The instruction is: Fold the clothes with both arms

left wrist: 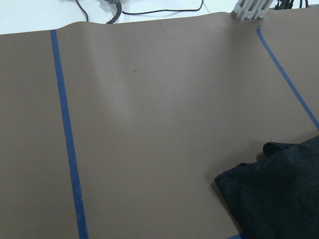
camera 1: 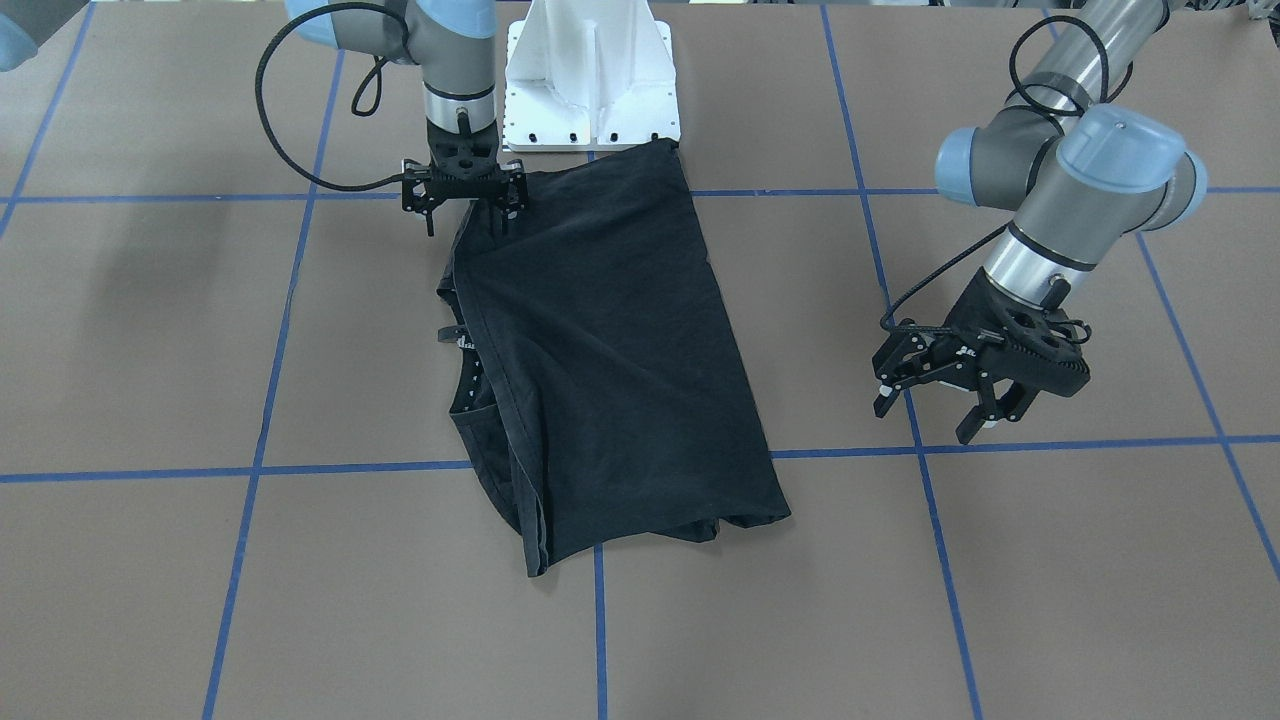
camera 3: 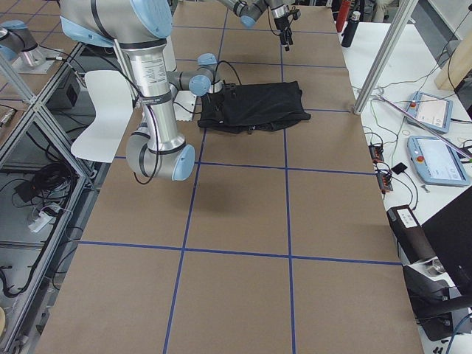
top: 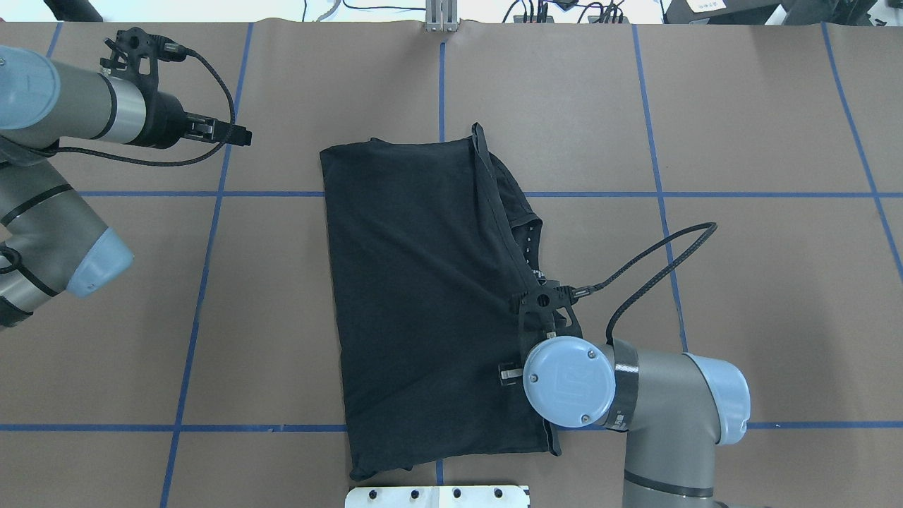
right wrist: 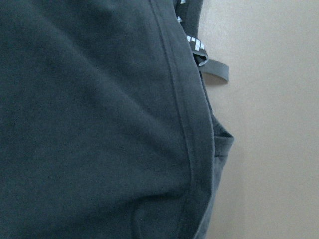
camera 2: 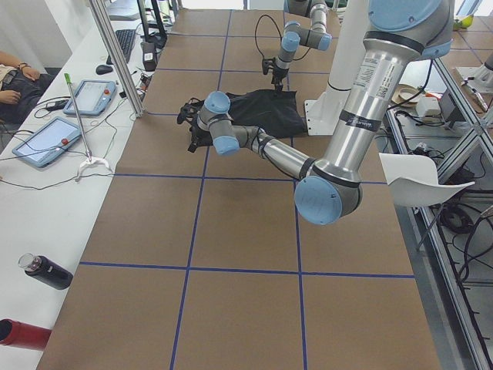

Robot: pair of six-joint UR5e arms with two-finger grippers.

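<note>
The black T-shirt (camera 1: 610, 340) lies folded lengthwise on the brown table, plain side up, logo hidden. A collar tag (camera 1: 462, 340) peeks out at its edge. The shirt also shows in the overhead view (top: 423, 296) and close up in the right wrist view (right wrist: 99, 119). My right gripper (camera 1: 467, 225) is open, low over the shirt's edge at the corner near the base. Its wrist covers it in the overhead view. My left gripper (camera 1: 950, 400) is open and empty, off to the shirt's side above bare table. The left wrist view shows only a shirt corner (left wrist: 279, 194).
The white bolted pedestal base (camera 1: 590, 80) stands just behind the shirt's near-robot end. Blue tape lines (camera 1: 600, 620) grid the table. The right arm's black cable (top: 656, 261) loops over the table beside the shirt. Tablets and bottles lie on the side benches.
</note>
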